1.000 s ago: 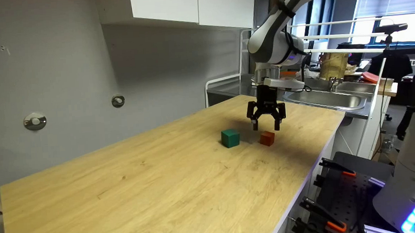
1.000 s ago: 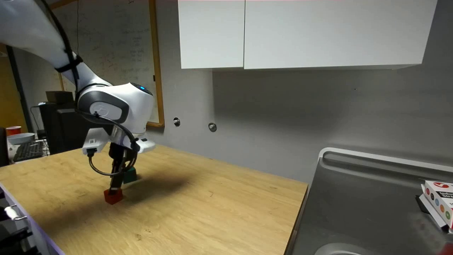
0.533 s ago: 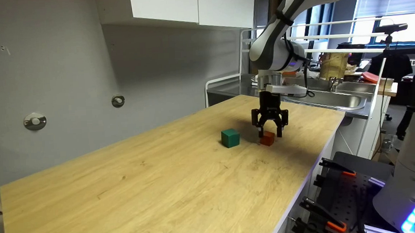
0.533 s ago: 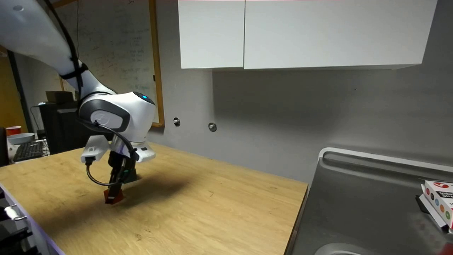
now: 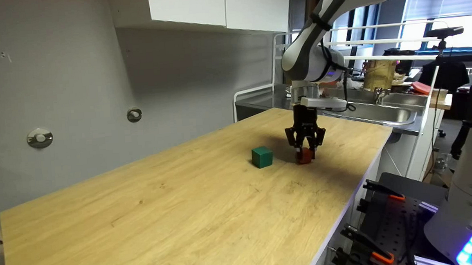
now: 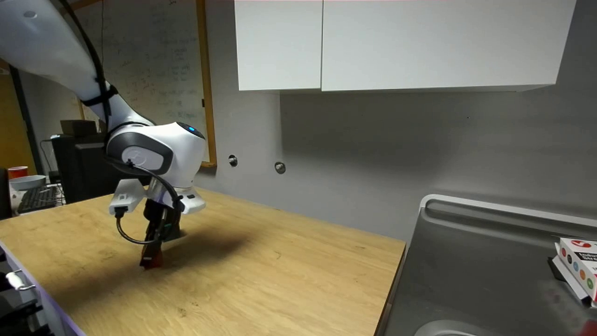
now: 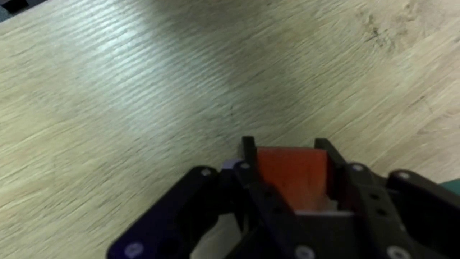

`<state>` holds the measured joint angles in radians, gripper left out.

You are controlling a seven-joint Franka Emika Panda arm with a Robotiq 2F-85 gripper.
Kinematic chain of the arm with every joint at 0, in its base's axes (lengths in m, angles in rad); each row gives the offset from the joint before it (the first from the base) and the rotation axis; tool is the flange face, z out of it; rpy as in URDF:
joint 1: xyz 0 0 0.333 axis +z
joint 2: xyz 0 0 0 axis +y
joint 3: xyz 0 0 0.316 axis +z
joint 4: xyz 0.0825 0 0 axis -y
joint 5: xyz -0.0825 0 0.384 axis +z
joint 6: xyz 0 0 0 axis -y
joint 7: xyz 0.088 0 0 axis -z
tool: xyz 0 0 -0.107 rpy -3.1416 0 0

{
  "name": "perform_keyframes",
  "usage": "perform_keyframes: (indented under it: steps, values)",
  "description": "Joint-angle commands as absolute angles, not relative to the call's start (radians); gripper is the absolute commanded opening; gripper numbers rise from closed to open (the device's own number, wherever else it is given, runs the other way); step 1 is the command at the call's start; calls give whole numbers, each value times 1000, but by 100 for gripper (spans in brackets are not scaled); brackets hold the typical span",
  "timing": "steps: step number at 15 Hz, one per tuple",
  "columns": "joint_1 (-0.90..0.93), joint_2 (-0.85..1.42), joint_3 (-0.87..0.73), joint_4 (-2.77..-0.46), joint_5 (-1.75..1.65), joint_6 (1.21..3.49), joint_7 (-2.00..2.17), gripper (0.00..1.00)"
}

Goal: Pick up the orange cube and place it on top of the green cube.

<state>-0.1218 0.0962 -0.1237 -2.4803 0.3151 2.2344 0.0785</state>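
Cube of solid orange-red (image 7: 293, 174), located down on the pale wood-grain worktop (image 5: 143, 228), between the fingers (image 7: 249, 154) of the black two-fingered claw (image 5: 306, 157). Claw clamped on this cube, one finger against each of two opposite sides. Cube of solid dark green (image 5: 262, 157) stands on the same worktop, near the claw but apart; the wrist view shows only a sliver, at its right edge. White-and-grey robot arm (image 6: 186, 147) hangs above. Steel sink (image 5: 374, 113) lies beyond the worktop's end.

Green cube (image 7: 453, 186) mostly outside wrist view
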Motion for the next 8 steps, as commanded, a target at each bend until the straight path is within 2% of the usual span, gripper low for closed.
perform_keyframes:
  steps: [1, 8]
  values:
    - [-103, 64, -107, -2453, 287, 2226, 134, 19]
    - [-52, 31, -75, -2352, 170, 2197, 257, 19]
